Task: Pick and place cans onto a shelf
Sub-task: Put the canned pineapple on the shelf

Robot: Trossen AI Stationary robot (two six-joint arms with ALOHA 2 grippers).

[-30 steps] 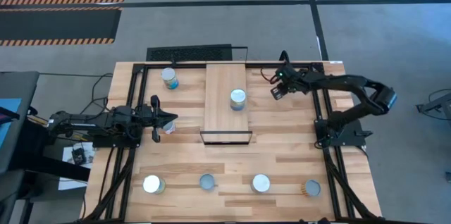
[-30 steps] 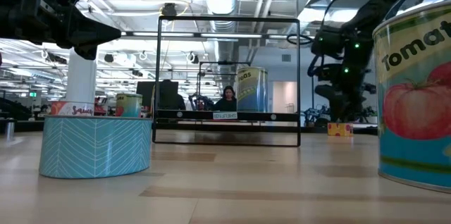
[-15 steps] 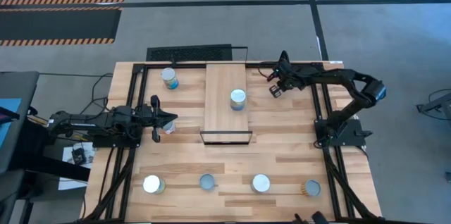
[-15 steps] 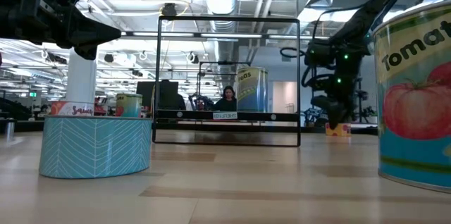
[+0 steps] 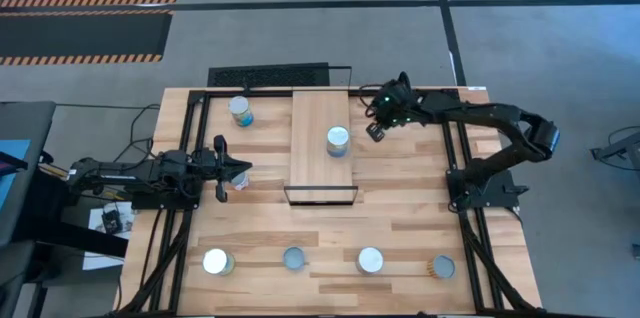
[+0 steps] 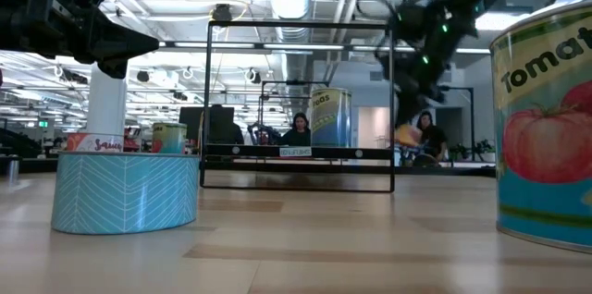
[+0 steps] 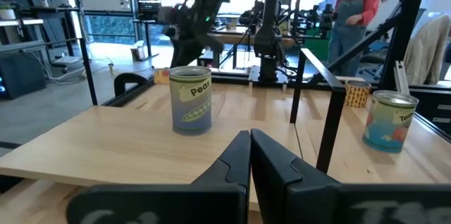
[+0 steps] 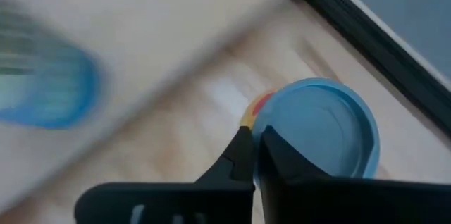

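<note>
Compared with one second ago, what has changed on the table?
The right gripper swung left across the table's far end toward the shelf, carrying a small can. The left gripper, the peas can on the shelf and the other cans did not move.

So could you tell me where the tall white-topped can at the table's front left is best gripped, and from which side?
Grip the white-topped can across its round side wall, coming straight down from above. It stands upright with its flat top facing up and bare table all round it; the nearest neighbour, a smaller can, stands well apart, so the fingers should probably fit on either side.
</note>
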